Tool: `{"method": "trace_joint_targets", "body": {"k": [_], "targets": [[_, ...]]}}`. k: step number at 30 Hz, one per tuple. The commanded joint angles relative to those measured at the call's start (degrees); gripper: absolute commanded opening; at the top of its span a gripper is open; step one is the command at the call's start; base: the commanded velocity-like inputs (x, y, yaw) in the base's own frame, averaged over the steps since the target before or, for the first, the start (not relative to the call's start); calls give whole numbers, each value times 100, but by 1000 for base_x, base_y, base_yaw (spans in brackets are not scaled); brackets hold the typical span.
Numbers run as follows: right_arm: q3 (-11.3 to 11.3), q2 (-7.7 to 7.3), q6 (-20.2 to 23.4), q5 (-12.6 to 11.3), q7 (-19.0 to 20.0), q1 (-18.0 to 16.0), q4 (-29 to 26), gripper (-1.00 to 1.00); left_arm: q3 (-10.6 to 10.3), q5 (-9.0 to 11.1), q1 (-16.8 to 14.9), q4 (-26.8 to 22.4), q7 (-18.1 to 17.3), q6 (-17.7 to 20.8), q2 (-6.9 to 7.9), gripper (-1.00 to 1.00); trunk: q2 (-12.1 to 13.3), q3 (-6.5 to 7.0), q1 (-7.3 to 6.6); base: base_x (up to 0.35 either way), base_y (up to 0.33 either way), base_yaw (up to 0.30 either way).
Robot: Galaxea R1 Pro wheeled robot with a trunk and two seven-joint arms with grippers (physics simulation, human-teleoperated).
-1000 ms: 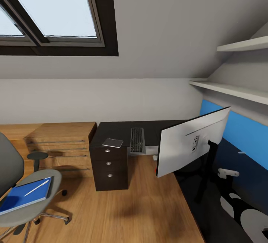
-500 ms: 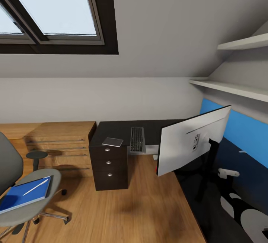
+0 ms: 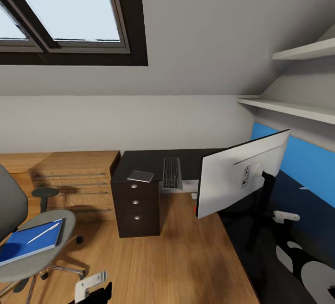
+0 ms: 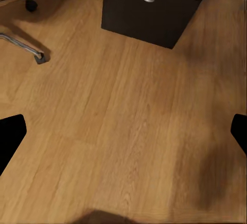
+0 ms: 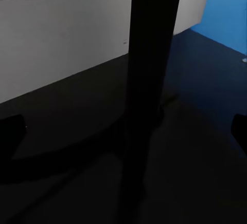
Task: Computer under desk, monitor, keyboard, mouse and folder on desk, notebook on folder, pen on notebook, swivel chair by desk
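My left arm pokes in low in the head view, its left gripper (image 4: 123, 131) spread wide over bare wood floor (image 4: 118, 131). My right gripper (image 5: 123, 131) is also parted, hanging close to the monitor (image 3: 239, 176) and its dark stand (image 5: 149, 80). The black desk (image 3: 144, 160) carries the keyboard (image 3: 171, 173) and a grey notebook (image 3: 141, 176) above the drawer unit (image 3: 136, 208). The swivel chair (image 3: 42, 253), well apart from the desk, holds the blue folder (image 3: 30, 243) with the pen (image 3: 43, 233) on it.
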Motion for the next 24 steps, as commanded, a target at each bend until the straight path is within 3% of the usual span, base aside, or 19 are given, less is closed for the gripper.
{"method": "trace_joint_targets", "body": {"k": [1, 3, 4, 8, 16, 24], "targets": [[47, -3, -20, -62, 13, -5, 7, 100, -12, 75, -2, -29, 55, 25, 5, 100, -47, -25, 24, 0, 0, 0], [47, -5, 10, -72, 13, -5, 6, 100, -8, 190, -2, 129, 52, 48, 16, 100, -127, -61, 68, 0, 0, 0], [47, -6, 23, -79, 13, -5, 1, 100, -5, 225, -2, 442, 52, 38, 24, 100, -127, -61, 68, 0, 0, 0], [45, -6, 12, -80, 6, -5, 3, 100, 17, 257, -2, 851, 48, 28, 41, 100, -127, -61, 68, 0, 0, 0], [43, -3, -4, -66, -48, -5, 19, 100, 7, 270, -2, 931, 50, 27, 40, 100, -127, -61, 68, 46, -42, 0], [53, 2, 29, -62, -429, -5, 23, 100, 3, 269, -2, 1023, 51, 27, 40, 100, -127, -61, 68, 113, -102, 0]]}}
